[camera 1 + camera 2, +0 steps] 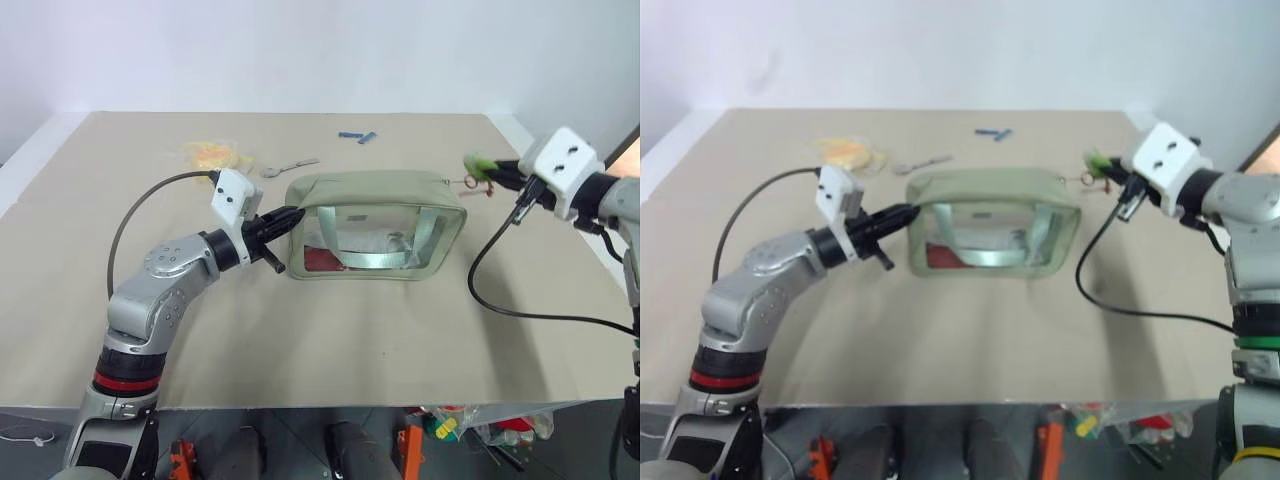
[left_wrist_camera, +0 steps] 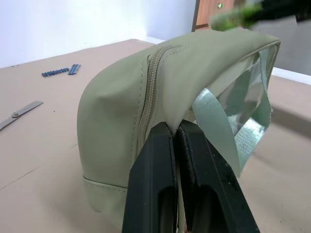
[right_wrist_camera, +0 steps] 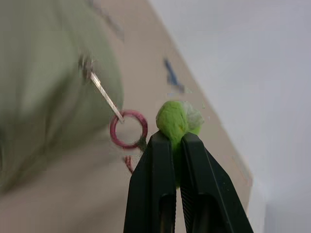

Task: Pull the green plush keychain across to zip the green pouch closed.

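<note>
**Both my grippers clamped, on a zipped green pouch and its keychain**

A boxy, pale sage-green pouch (image 1: pixel 375 225) sits mid-tabletop (image 1: pixel 300 330). It has a clear plastic side window, shiny green webbing straps and a zipper running along its top. My left gripper (image 1: pixel 292 214) is pressed together on the fabric at the pouch's left end. My right gripper (image 1: pixel 497 175), just off the pouch's right end, pinches the keychain (image 3: pixel 176 119): a small, fuzzy, bright lime-green plush. A pink-red ring (image 3: pixel 129 129) beside it links to a thin metal zipper pull (image 3: pixel 104 94) on the pouch.
</note>
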Controlling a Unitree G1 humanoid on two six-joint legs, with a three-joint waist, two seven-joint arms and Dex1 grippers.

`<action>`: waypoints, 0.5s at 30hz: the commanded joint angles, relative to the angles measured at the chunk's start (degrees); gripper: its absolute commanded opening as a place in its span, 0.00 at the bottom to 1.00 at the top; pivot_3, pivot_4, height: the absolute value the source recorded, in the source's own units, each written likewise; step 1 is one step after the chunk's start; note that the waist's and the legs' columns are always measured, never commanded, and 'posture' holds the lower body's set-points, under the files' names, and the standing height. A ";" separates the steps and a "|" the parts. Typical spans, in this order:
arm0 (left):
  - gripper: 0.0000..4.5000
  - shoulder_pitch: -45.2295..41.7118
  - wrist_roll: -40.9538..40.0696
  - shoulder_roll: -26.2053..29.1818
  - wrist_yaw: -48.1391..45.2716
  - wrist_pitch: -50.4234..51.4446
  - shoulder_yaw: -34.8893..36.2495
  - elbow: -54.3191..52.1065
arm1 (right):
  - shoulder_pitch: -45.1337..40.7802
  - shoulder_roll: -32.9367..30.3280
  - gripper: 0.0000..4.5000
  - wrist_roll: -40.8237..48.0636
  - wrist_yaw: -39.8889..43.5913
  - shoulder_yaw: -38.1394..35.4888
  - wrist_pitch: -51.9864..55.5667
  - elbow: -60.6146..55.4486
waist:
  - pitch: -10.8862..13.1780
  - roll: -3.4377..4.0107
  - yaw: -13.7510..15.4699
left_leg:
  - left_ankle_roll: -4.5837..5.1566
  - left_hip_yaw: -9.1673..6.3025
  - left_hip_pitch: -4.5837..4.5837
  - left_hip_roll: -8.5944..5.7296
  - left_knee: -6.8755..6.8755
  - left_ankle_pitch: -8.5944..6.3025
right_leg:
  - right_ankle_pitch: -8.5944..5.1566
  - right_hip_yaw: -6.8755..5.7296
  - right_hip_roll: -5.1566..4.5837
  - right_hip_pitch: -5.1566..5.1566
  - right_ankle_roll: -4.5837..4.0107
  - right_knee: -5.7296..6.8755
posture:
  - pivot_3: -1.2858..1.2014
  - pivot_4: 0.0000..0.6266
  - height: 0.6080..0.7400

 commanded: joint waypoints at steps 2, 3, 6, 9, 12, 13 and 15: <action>0.00 -0.07 1.01 0.60 0.45 -1.08 0.74 -1.29 | 0.85 -1.75 0.01 -3.63 -2.92 -0.03 1.96 -2.90 | -0.01 0.02 -0.07 | -0.01 0.06 0.03 0.00 0.01 0.01 | 0.01 0.06 0.00 0.00 0.00 0.00 | 0.52 0.24 1.00; 0.00 -0.11 1.27 0.73 0.38 -1.22 0.69 -1.23 | 1.09 -1.73 0.01 -4.35 -3.26 0.34 2.07 -2.94 | -0.01 0.02 -0.07 | -0.02 0.09 0.07 0.00 0.01 0.02 | 0.01 0.11 0.00 0.01 -0.03 0.00 | 0.52 0.24 1.00; 0.00 -0.14 1.75 0.83 0.29 -1.37 0.69 -0.93 | 1.67 -0.78 0.01 -5.39 -3.73 1.47 3.65 -3.80 | -0.01 0.02 -0.05 | -0.03 0.10 0.08 0.00 0.06 0.02 | -0.02 0.12 0.01 0.05 -0.07 0.00 | 0.52 0.24 1.00; 0.00 -0.21 2.03 0.68 0.28 -1.37 0.68 -0.79 | 2.69 0.92 0.01 -5.80 -4.25 2.76 5.92 -5.21 | -0.01 0.01 -0.09 | -0.03 0.14 0.08 -0.01 0.07 0.02 | -0.01 0.19 0.00 0.05 -0.06 0.00 | 0.52 0.24 1.00; 0.00 -0.58 2.45 0.51 0.34 -1.43 0.41 -0.77 | 5.41 1.21 0.01 -8.58 -3.91 6.04 5.68 -6.60 | -0.01 0.01 -0.05 | -0.03 0.15 0.10 -0.01 0.05 0.02 | 0.05 0.19 0.01 0.05 0.05 0.00 | 0.52 0.24 1.00; 0.00 -0.75 2.51 0.48 0.37 -1.46 0.45 -0.70 | 5.91 1.43 0.01 -9.28 -4.02 6.76 5.68 -7.08 | -0.01 0.01 -0.05 | -0.03 0.14 0.10 -0.01 0.05 0.02 | 0.06 0.19 0.01 0.05 0.07 0.00 | 0.52 0.24 1.00; 0.00 -0.91 2.64 0.48 0.45 -1.51 0.57 -0.56 | 6.36 2.31 0.01 -10.60 -4.46 8.41 5.52 -8.14 | -0.01 0.02 -0.06 | -0.03 0.15 0.10 -0.01 0.04 0.02 | 0.06 0.20 0.01 0.04 0.07 0.00 | 0.52 0.24 1.00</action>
